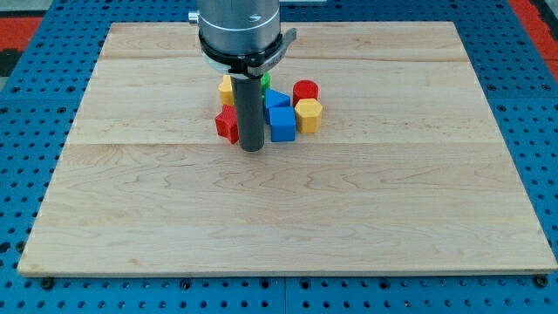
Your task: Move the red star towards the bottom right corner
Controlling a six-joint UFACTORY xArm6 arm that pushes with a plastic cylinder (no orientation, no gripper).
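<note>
Tip point(251, 148) of my rod sits just right of the red star point(227, 125). Blue cube point(282, 123) lies just beyond. No gripper here, so no grip state.

star block point(227, 124) touching my tip's point(251, 148) left | cube block point(282, 123) right

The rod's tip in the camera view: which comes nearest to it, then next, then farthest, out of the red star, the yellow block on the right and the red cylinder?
From my tip:
1. red star, just at its left.
2. yellow block, to the right, beyond the blue block.
3. red cylinder, right and further up the view.
</note>
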